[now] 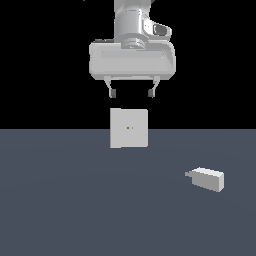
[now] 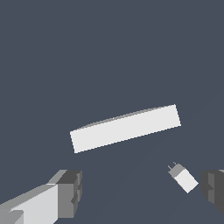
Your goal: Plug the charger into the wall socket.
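On the floor (image 1: 75, 200), charger (image 1: 207, 179) prong partly hidden, jaws (image 1: 131, 93) spread above wall socket (image 1: 129, 128)

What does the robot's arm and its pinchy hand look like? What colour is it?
The arm is glossy white and rounded, with a small dark grey patch near the wrist. Its gripper has a wide, boxy white body with rounded corners. Two short, thin fingers hang below it, light grey with darker grey square tips. No cables or markings are visible.
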Tool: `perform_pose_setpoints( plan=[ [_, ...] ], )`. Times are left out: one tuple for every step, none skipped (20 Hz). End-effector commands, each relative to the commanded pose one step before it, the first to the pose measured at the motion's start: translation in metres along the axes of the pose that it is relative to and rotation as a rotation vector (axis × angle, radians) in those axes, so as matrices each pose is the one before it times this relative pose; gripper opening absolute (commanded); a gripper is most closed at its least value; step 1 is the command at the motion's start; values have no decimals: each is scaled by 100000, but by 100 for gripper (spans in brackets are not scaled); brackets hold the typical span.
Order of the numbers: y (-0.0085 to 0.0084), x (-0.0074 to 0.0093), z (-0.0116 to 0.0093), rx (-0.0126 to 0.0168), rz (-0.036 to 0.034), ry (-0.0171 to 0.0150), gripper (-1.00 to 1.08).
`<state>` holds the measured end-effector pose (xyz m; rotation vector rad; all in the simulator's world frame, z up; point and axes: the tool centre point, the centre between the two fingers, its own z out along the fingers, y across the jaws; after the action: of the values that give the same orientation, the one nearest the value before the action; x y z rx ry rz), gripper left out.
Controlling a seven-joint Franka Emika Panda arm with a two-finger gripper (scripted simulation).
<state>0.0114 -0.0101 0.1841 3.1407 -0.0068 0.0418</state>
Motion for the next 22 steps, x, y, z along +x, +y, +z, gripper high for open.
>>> perform_pose_setpoints(
  plan=[
    [1, 0, 0, 0, 0, 0, 100],
    [-5, -11, 3, 6, -65, 22, 100],
    [27, -31, 23, 18, -130, 44, 100],
    [34, -52, 34, 31, -234, 80, 100],
    [42, -74, 46, 45, -337, 115, 100],
    [58, -94, 60, 56, -425, 145, 100],
    [67, -114, 72, 69, -523, 178, 100],
    [82, -134, 85, 81, -610, 208, 100],
    [92, -154, 97, 93, -702, 239, 100],
    [105, -172, 110, 104, -788, 268, 100],
    [117, -191, 121, 115, -871, 297, 100],
    [128, -208, 133, 125, -953, 325, 100],
    [138, -225, 144, 136, -1034, 352, 100],
    [149, -242, 155, 145, -1108, 378, 100],
    [159, -257, 165, 155, -1182, 403, 100],
    [169, -272, 175, 163, -1250, 426, 100],
    [178, -286, 184, 172, -1317, 449, 100],
    [187, -299, 193, 180, -1378, 470, 100],
    [195, -311, 201, 187, -1437, 490, 100],
    [204, -323, 209, 194, -1491, 508, 100],
    [211, -333, 216, 201, -1542, 525, 100],
    [211, -332, 216, 201, -1539, 524, 100]
  ],
)
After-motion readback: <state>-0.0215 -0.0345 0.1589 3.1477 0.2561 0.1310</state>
